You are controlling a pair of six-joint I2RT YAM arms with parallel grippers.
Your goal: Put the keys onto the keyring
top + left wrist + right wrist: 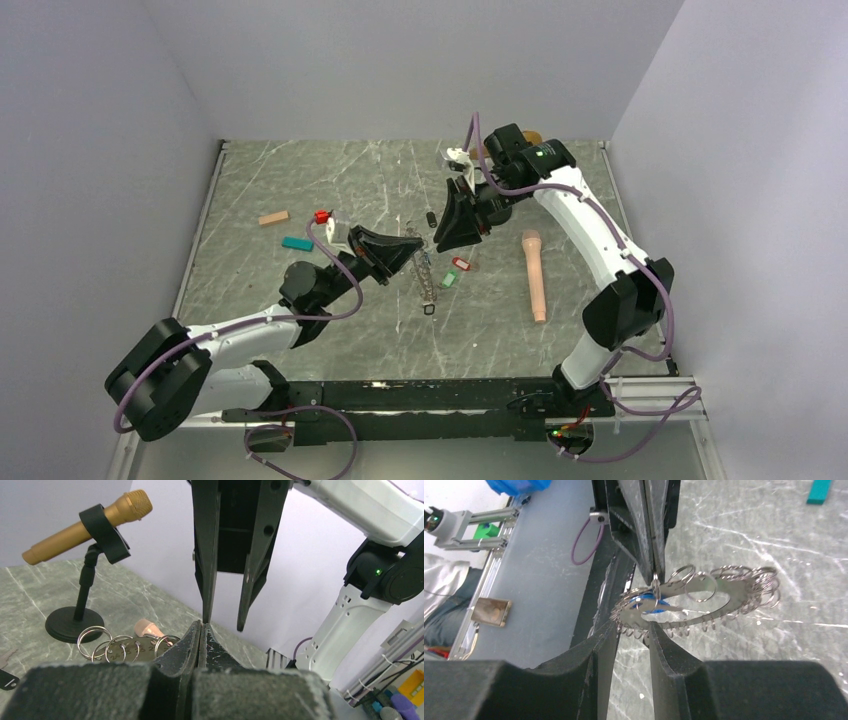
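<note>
Mid-frame in the right wrist view, the left gripper (654, 572) pinches the keyring (724, 586), with the blue key (650, 605) hanging beneath. The right gripper (634, 630) gapes just below (holding nothing). A careless bump could twist the keyring out of that thin pinch.

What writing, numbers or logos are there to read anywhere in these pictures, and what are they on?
No text can be read for certain.
Faint stamped marks, perhaps digits, on the flat silver metal tag among the split rings, left wrist view: too blurred to read.
Gold microphone on its black stand: no lettering visible.
Small red key tag on the table: too small to tell.
</note>
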